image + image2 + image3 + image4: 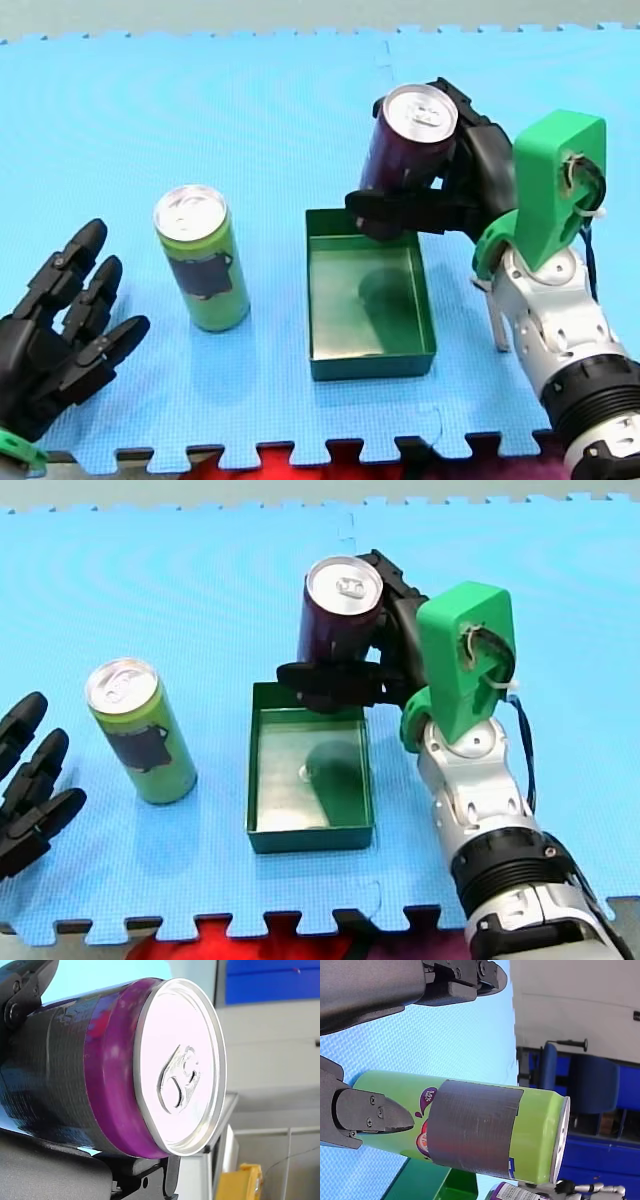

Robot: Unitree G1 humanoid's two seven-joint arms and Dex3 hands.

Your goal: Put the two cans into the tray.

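Note:
A purple can (405, 150) with a dark tape band hangs tilted above the far end of the green tray (372, 364), and my right hand (440, 200) is shut on it. The first wrist view shows that purple can (115, 1065) close up, its silver lid and pull tab facing the camera. A green can (203, 262) with a dark tape patch stands upright on the blue mat, left of the tray. My left hand (70, 330) is at the near left, apart from the green can. In the second wrist view the green can (485, 1130) appears between dark fingertips (375, 1115) that do not touch it.
The blue foam mat (250, 120) covers the whole work surface; its jigsaw edge runs along the near side. The tray has nothing inside. My right forearm with its green bracket (555, 180) stands just right of the tray.

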